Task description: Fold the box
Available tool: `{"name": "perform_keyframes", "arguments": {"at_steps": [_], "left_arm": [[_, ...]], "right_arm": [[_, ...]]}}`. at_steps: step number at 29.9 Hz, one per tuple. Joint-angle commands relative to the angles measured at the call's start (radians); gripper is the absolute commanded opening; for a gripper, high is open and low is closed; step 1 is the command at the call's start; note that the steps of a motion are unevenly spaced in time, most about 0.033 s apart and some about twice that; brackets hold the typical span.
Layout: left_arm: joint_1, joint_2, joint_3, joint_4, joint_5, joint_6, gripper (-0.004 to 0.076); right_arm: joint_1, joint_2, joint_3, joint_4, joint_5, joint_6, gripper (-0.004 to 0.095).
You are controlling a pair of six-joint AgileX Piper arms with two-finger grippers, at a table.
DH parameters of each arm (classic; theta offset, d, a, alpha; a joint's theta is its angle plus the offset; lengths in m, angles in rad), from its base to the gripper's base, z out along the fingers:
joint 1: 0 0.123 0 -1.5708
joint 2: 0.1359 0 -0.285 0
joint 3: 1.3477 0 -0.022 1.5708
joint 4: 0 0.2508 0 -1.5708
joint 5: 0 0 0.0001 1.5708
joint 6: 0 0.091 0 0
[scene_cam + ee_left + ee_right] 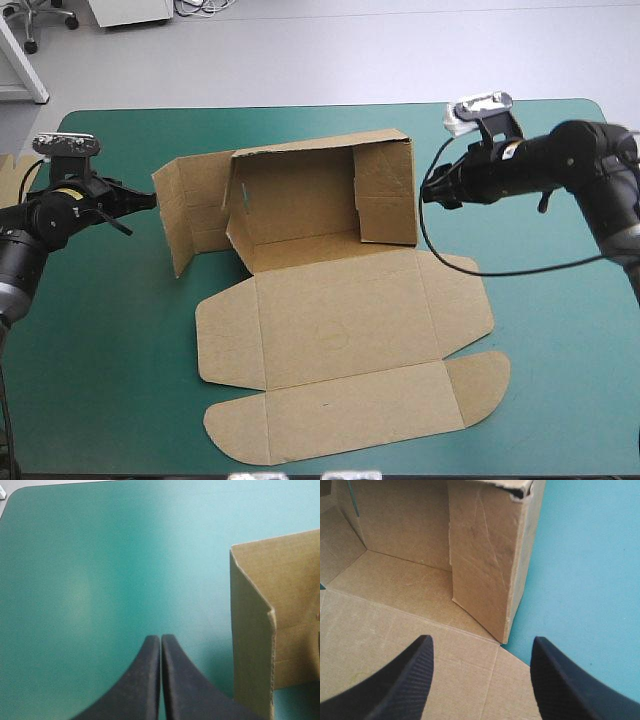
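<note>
While right gripper [482, 640] gapes, left gripper [161, 638] is pressed together (box [335, 320] walls raised).

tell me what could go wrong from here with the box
1. The left flap splays outward, seemingly loose; a push from the shut left hand might slide the box instead of folding it.
2. The open right hand faces the near corner of the right wall; closing or pushing there could crush the corner or tip the wall over.

Teal-green table [100, 360], grey floor [330, 55], wheeled chair base [48, 18]
</note>
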Motion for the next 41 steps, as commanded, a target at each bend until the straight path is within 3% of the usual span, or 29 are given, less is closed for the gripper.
{"name": "perform_keyframes", "arguments": {"at_steps": [1,7,9,13,25,34,41], "left_arm": [[0.001,-0.027,-0.024,-0.020,-0.069,0.000,0.0000],[0.001,-0.027,-0.024,-0.039,-0.067,0.009,0.0000],[0.001,-0.027,-0.024,-0.039,-0.065,0.009,0.0000],[0.001,-0.027,-0.024,-0.039,-0.064,0.021,0.0000],[0.001,-0.027,-0.024,-0.039,-0.061,0.026,0.0000],[0.001,-0.027,-0.024,-0.035,-0.062,0.030,0.0000],[0.001,-0.027,-0.024,-0.035,-0.064,0.030,-0.0001]], "right_arm": [[-0.005,-0.128,0.190,0.086,-0.219,-0.092,0.0540],[-0.005,-0.229,0.505,0.294,-0.655,-0.252,0.0540],[-0.003,-0.217,0.542,0.386,-0.722,-0.346,0.0540],[-0.003,-0.151,0.558,0.520,-0.710,-0.496,0.0540],[-0.003,-0.023,0.534,0.743,-0.640,-0.723,0.0541],[-0.002,0.067,0.499,0.811,-0.609,-0.791,0.0541],[0.044,0.117,0.391,0.798,-0.615,-0.795,0.0541]]}}
